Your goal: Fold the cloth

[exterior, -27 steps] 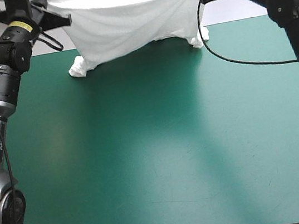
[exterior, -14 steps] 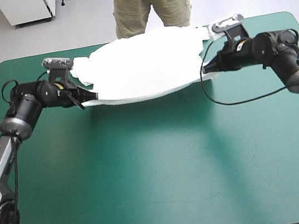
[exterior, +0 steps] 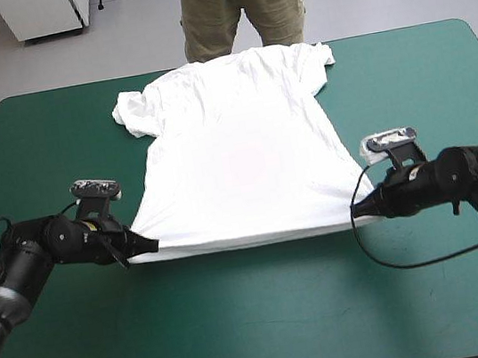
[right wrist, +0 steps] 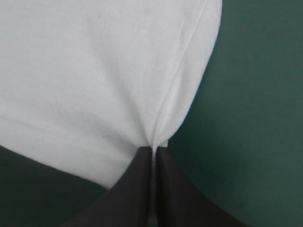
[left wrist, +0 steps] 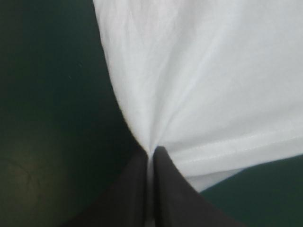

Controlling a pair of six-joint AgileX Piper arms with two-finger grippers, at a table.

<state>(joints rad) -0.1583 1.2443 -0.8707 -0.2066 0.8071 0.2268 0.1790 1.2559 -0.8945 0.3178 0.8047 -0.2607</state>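
Observation:
The white T-shirt (exterior: 244, 151) lies partly on the teal-green table (exterior: 269, 318), collar toward the far edge and hem held up toward the near side. My left gripper (exterior: 148, 245) is shut on the hem's left corner, low over the cover. At the hem's right corner my right gripper (exterior: 358, 209) is shut on the cloth. In the left wrist view the black fingers (left wrist: 163, 189) pinch a bunched corner of the T-shirt (left wrist: 208, 85). The right wrist view shows the same: fingers (right wrist: 137, 189) meeting on the T-shirt's (right wrist: 94, 75) hem corner.
One sleeve (exterior: 127, 113) lies crumpled at the far left of the shirt, the other sleeve (exterior: 321, 53) near the far edge. Bare teal-green cover lies on both sides of the shirt and in a wide band along the near edge.
Earlier the arms held the T-shirt high, hanging over the far part of the table. They have swung down and toward the near side, laying more of the shirt on the table, both corners still held.

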